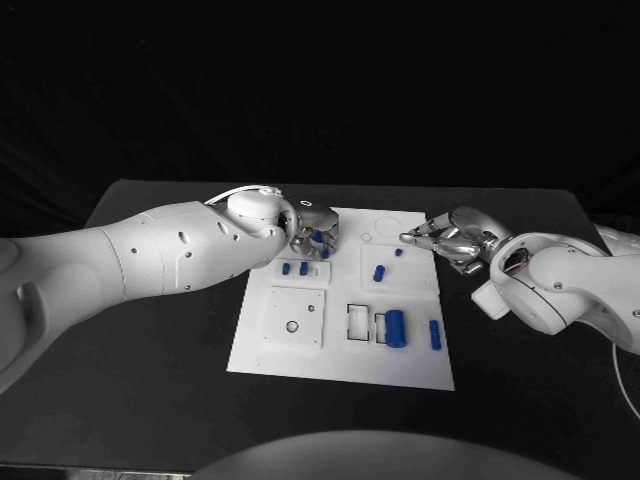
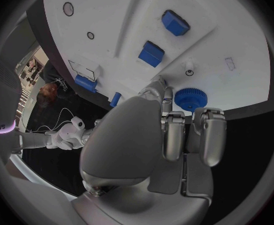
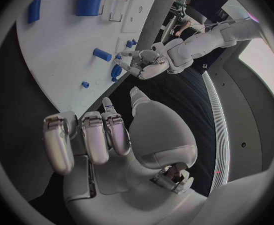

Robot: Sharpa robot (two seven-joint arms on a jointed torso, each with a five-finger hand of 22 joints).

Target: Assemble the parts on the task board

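The white task board (image 1: pixel 299 350) lies in the middle of the black table. My left hand (image 1: pixel 316 235) hovers over the board's far left corner and pinches a blue gear (image 2: pixel 189 99) at its fingertips (image 2: pixel 164 96). Two blue blocks (image 1: pixel 296 268) stand just in front of it, also seen as blue blocks (image 2: pixel 151 53) from the left wrist. My right hand (image 1: pixel 450 240) is at the board's far right edge, fingers curled in with nothing seen in them. The right wrist view shows the left hand (image 3: pixel 146 65) across the board.
A small blue peg (image 1: pixel 381 272) lies mid-board. A thick blue cylinder (image 1: pixel 395 327) and a thin blue bar (image 1: pixel 436 335) sit near the front right, beside an outlined slot (image 1: pixel 358 322). A raised square plate (image 1: pixel 296 317) occupies the front left.
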